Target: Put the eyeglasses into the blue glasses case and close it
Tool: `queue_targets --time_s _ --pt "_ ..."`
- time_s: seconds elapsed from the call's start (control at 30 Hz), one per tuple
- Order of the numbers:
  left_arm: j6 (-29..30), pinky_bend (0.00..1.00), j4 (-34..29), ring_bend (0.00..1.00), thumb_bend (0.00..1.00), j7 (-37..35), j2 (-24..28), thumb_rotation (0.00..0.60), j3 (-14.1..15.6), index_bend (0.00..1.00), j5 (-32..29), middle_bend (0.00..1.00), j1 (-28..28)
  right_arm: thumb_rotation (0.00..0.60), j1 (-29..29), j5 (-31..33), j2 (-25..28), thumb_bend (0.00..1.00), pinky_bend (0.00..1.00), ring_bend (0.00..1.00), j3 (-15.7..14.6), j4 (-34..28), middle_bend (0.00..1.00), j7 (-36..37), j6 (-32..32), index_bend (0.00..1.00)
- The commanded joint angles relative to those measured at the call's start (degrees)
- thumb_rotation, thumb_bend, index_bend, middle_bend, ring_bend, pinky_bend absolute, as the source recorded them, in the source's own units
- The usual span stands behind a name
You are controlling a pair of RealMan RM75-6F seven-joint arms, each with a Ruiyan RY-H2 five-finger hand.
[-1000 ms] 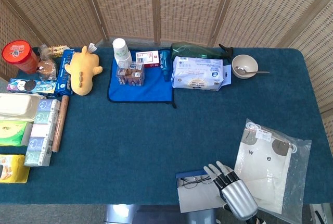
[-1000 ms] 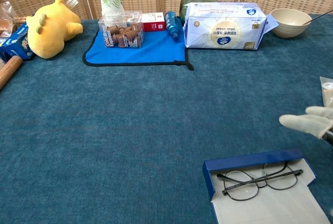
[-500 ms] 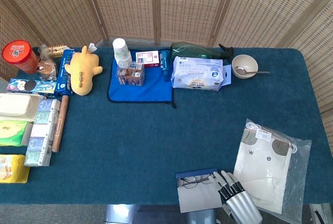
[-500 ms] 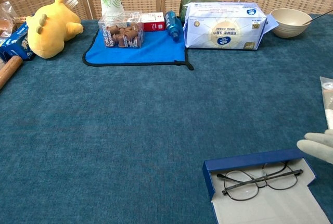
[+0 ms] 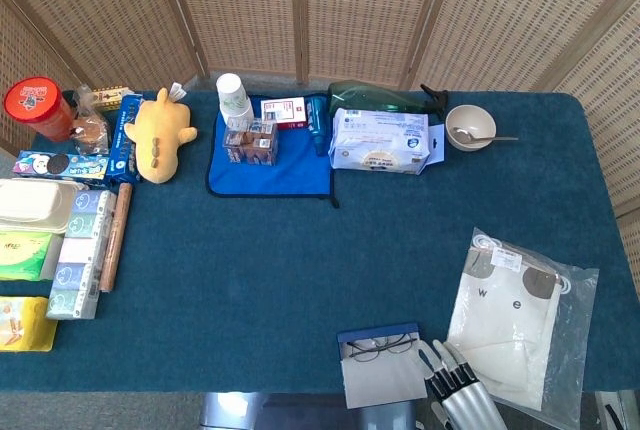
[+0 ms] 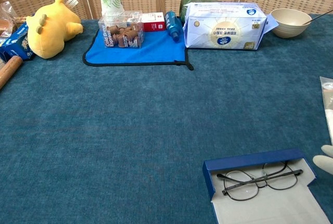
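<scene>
Eyeglasses (image 6: 258, 179) lying folded inside the open blue glasses case (image 6: 253, 160) near the table's front edge; lid (image 6: 270, 211) lying flat and pale. Closing step apparently pending. Right hand (image 5: 457, 393) hovering just beside, holding nothing, fingers extended close together. Next: probably lifting and folding the lid over.

pale inside of the open case (image 6: 130, 130) under thin metal eyeglasses (image 6: 258, 181).

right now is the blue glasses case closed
No, the blue glasses case lies open on the table with the eyeglasses showing inside it.
</scene>
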Motion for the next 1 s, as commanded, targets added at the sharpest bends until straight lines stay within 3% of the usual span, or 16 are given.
queue_targets --time_s 0.03,0.53,1.0 --pt "0.23 0.0 0.03 0.0 0.29 0.19 0.13 0.6 0.19 0.19 0.46 0.13 0.08 0.598 -1.25 -0.25 -1.85 0.17 0.16 0.0 0.45 3.08 0.05 2.29 1.08 0.0" --pt "1.8 0.0 0.47 0.0 0.29 0.55 0.35 0.6 1.02 0.19 1.78 0.14 1.03 0.599 -4.13 -0.12 -7.63 0.17 0.16 0.0 1.31 14.05 0.04 9.09 2.14 0.0" --pt "3.26 0.0 1.4 0.0 0.29 0.27 0.25 0.6 1.45 0.19 2.36 0.14 1.89 0.6 -3.94 -0.24 -11.92 0.17 0.16 0.0 2.42 20.47 0.04 14.65 2.72 0.0"
